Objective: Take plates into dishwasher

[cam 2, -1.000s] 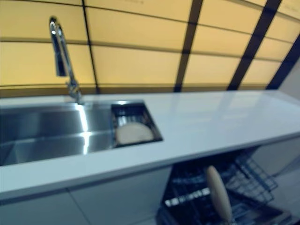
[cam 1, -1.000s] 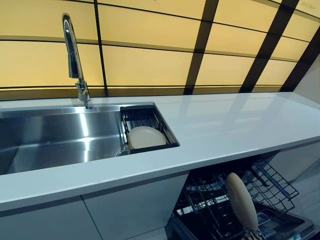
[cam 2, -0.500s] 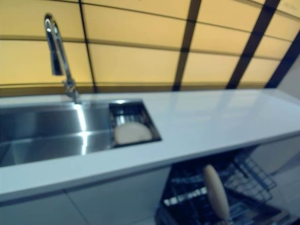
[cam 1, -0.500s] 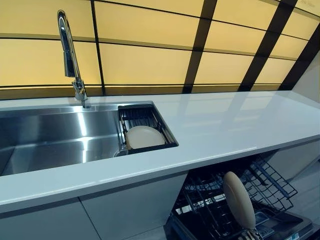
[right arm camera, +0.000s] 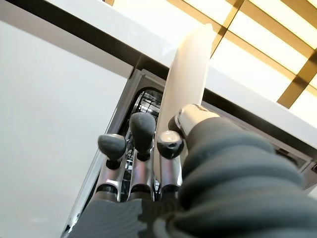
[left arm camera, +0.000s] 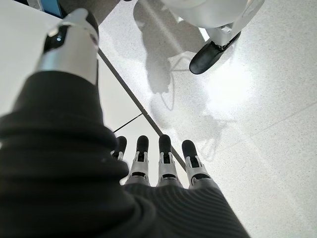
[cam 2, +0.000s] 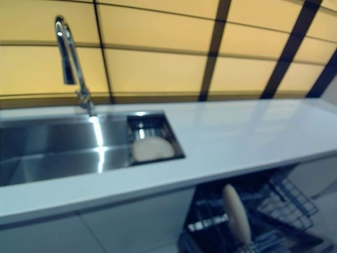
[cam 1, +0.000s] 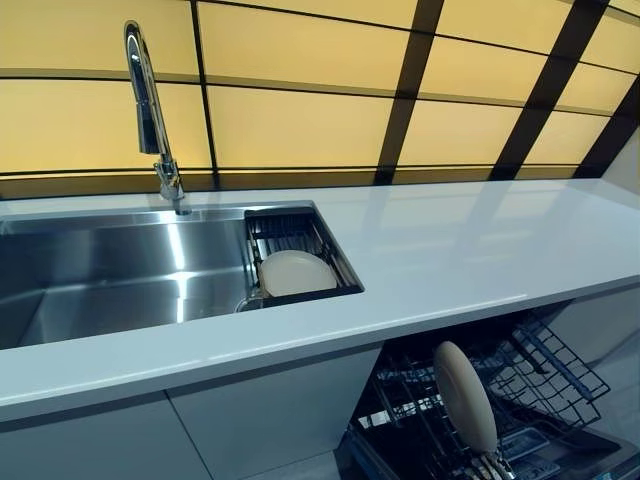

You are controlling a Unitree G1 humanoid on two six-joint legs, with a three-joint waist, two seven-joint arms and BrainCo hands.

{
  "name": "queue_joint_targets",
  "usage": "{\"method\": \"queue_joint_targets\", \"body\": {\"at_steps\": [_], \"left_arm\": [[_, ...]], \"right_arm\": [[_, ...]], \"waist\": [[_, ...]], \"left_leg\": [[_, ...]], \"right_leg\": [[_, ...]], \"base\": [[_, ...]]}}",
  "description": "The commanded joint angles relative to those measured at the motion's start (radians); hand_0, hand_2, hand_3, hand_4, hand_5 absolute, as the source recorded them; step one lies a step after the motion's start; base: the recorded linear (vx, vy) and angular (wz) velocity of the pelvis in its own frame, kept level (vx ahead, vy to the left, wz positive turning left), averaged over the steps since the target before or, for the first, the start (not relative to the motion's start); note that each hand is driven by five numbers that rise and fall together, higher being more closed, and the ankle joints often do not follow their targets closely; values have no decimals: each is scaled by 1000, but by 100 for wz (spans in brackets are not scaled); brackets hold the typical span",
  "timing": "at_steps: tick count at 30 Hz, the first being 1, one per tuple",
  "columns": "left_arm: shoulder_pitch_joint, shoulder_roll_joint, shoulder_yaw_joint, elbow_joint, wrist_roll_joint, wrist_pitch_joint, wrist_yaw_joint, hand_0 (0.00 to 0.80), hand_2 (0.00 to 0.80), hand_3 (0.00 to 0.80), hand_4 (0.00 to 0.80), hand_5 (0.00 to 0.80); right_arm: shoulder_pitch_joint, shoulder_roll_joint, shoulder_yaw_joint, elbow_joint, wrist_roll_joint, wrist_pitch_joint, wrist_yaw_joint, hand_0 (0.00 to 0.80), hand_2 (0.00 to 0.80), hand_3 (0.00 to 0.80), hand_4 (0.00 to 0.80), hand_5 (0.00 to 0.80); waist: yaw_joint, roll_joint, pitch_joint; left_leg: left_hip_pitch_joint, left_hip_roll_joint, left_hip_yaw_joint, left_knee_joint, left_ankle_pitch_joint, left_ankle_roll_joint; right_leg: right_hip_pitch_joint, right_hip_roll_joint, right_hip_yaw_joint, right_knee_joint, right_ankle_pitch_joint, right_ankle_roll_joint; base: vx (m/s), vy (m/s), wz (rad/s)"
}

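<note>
A cream plate (cam 1: 465,395) stands on edge above the open dishwasher's lower wire rack (cam 1: 550,365), below the counter's front edge. My right hand (right arm camera: 141,131) is shut on its lower rim, thumb on one face and fingers on the other; in the left eye view only the fingertips (cam 1: 492,467) show at the bottom. The same plate (right arm camera: 190,74) rises past the fingers in the right wrist view. A second cream plate (cam 1: 297,272) leans in the dark wire drainer (cam 1: 290,232) at the sink's right end. My left hand (left arm camera: 163,161) hangs with straight fingers over the floor, holding nothing.
A steel sink (cam 1: 110,275) with a tall chrome faucet (cam 1: 150,110) sits left in the white counter (cam 1: 470,250). White cabinet doors (cam 1: 260,420) stand left of the dishwasher opening. Yellow wall panels (cam 1: 300,110) back the counter.
The held plate has drifted slightly left over the dishwasher rack. The head view has shifted a little; the sink plate has stayed put.
</note>
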Motion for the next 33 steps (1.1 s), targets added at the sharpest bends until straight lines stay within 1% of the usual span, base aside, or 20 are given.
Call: {"method": "queue_joint_targets", "body": {"at_steps": [1,9,21,24,33], "left_arm": [[-44,35,23,1,19,-2,5,0,0,0,0,0],[-49,29,4,-2,29,4,2,0,0,0,0,0],[-61,32,-14,0,33,7,-1,0,0,0,0,0],[-61,30,-16,-1,34,9,2,0,0,0,0,0],[-60,30,-18,4,44,2,4,0,0,0,0,0]], "right_arm": [[-81,-27,-2,-40,7,-10,-4,800,800,800,800,800],[-107,-40,5,4,12,-6,-59,800,800,800,800,800],[-143,-90,-26,112,11,18,-123,800,800,800,800,800],[-148,-97,-32,121,7,22,-147,800,800,800,800,800],[-153,-130,-58,160,-31,28,-168,800,800,800,800,800]], "waist": [[13,20,34],[24,26,28],[40,24,31],[43,24,33],[50,19,36]], "left_leg": [[-26,-34,-22,6,6,53],[-30,-34,-40,5,10,50],[-29,-32,-55,7,11,49],[-30,-31,-57,7,11,49],[-33,-26,-61,9,13,47]], "right_leg": [[3,3,8,100,-5,65],[24,16,22,78,-26,50],[31,18,21,85,-32,47],[33,19,21,84,-36,45],[36,25,21,84,-40,41]], "base": [[16,-24,3],[14,-10,3],[11,-7,5],[0,0,0],[0,0,0]]}}
